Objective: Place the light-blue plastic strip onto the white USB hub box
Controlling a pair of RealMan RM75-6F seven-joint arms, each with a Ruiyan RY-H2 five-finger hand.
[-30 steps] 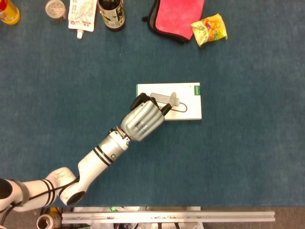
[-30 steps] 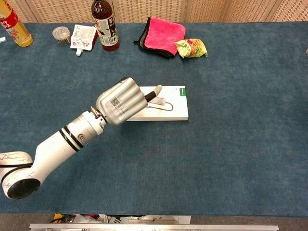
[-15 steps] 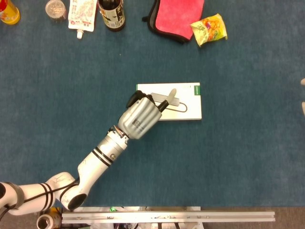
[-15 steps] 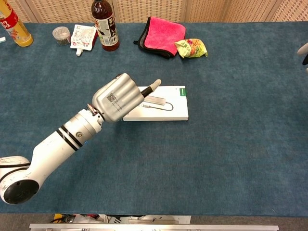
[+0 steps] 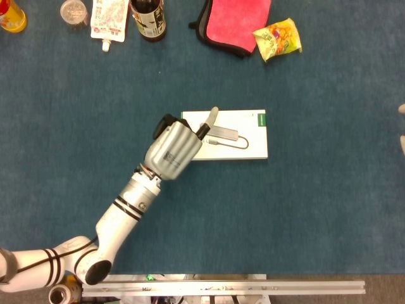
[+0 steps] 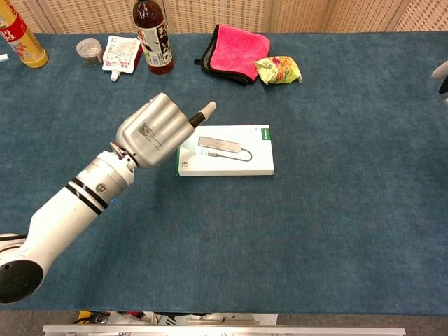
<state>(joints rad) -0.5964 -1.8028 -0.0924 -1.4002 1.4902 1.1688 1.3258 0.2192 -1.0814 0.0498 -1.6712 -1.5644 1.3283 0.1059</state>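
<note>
The white USB hub box [image 5: 240, 140] [image 6: 234, 162] lies flat mid-table, with a grey hub and cable printed on its lid. My left hand [image 5: 171, 147] [image 6: 150, 131] hovers over the box's left end, fingers curled in and one fingertip [image 5: 212, 114] [image 6: 208, 108] sticking out toward the far side. In the chest view a pale light-blue strip [image 6: 185, 149] shows on the left end of the lid, just under the hand; the head view hides it. Whether the hand touches it is not clear. Only a sliver of my right hand [image 5: 402, 120] [image 6: 442, 72] shows at the right edge.
Along the far edge stand a yellow bottle [image 6: 21, 38], a small jar [image 6: 89, 51], a white pouch [image 6: 120, 54] and a dark bottle [image 6: 152, 35]. A pink cloth [image 6: 236, 49] and a yellow snack bag [image 6: 278, 69] lie behind the box.
My left hand has drawn back to the left and lifted off the box, uncovering most of the lid. The right hand's edge came into view at the right.
</note>
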